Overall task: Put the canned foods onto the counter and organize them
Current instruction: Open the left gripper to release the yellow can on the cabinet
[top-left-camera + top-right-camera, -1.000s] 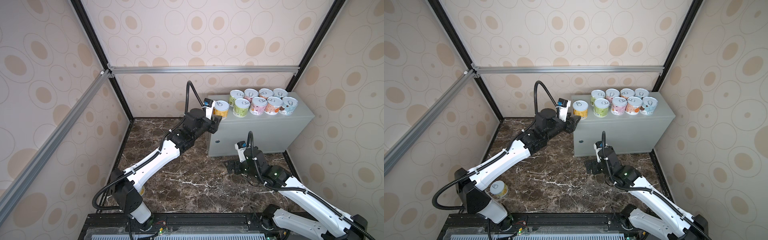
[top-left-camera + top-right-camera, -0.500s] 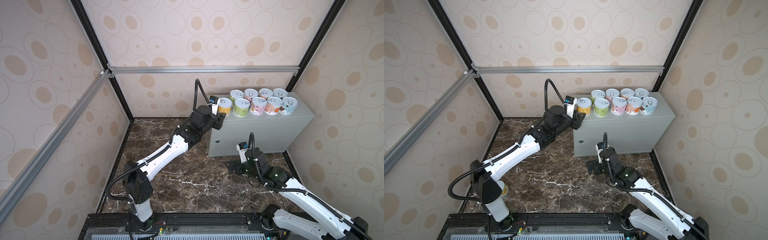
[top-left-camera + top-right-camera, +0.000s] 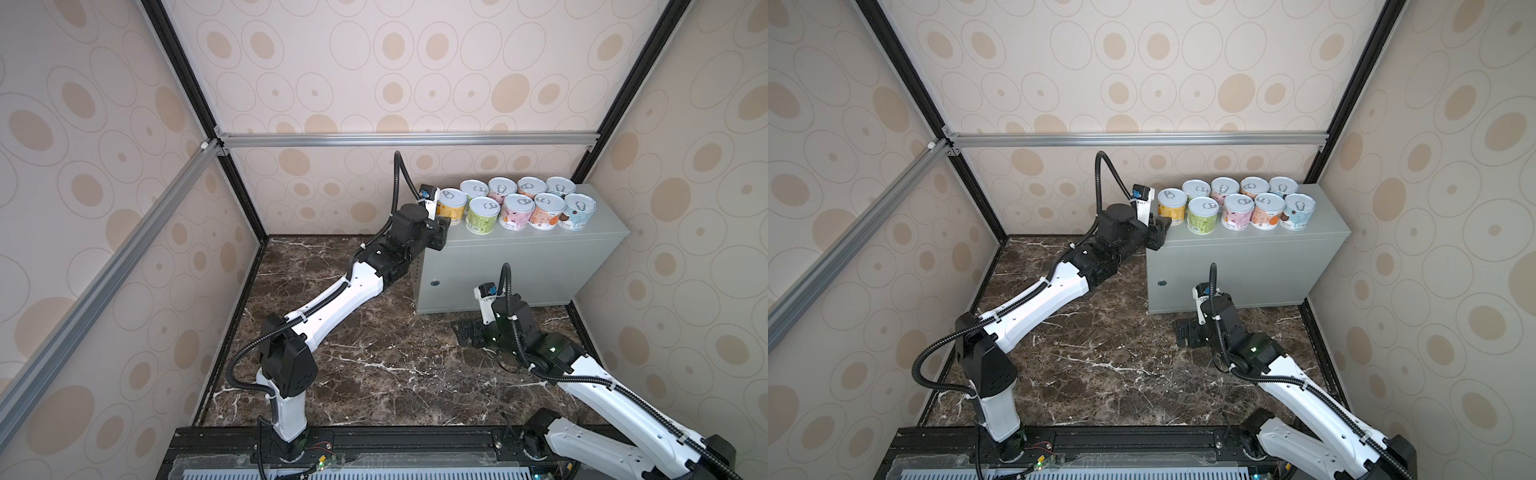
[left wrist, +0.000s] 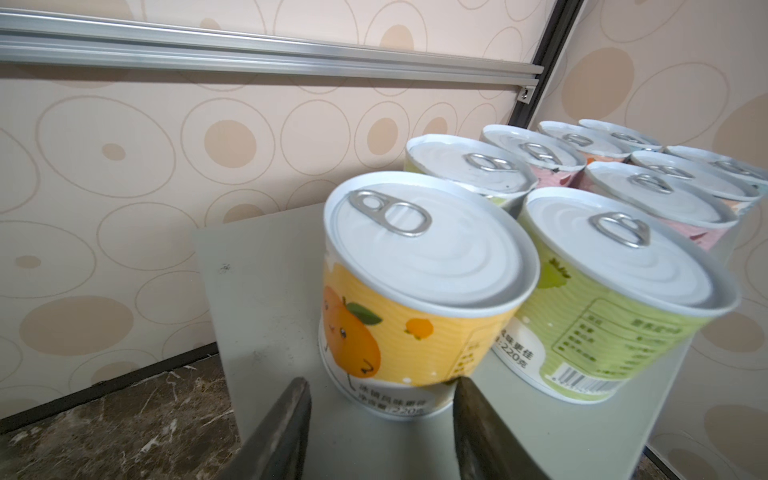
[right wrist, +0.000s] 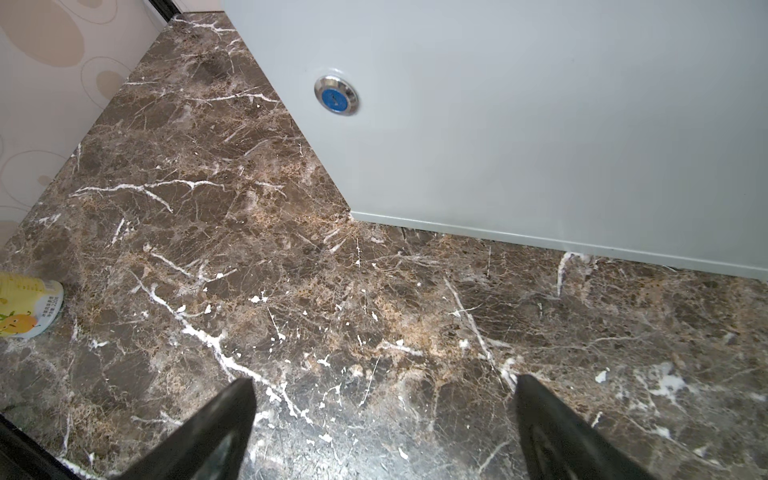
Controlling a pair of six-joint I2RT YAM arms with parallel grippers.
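**Nine cans on surface, one on floor**

Right claw [image 5: 384, 380] is seen spread wide and empty, low over the marble floor [image 5: 291, 291], near the round lock [image 5: 336, 95]. A floor can [image 5: 25, 307] with a yellow label is cropped at that view's edge, so its axis cannot be told. Left claw [image 4: 382, 379] is positioned at the left end of the surface [image 3: 540, 237], fingertips flanking the base of the yellow can [image 4: 395, 332]. Whether it is clamped or released cannot be told. That can is stood upright, axis vertical, lid up, just beside the green can [image 3: 482, 214]. The green can heads a front row of four, and a back row [image 3: 502, 185] of four is set behind. Both rows are lined along the surface's length, all cans upright, lids up.
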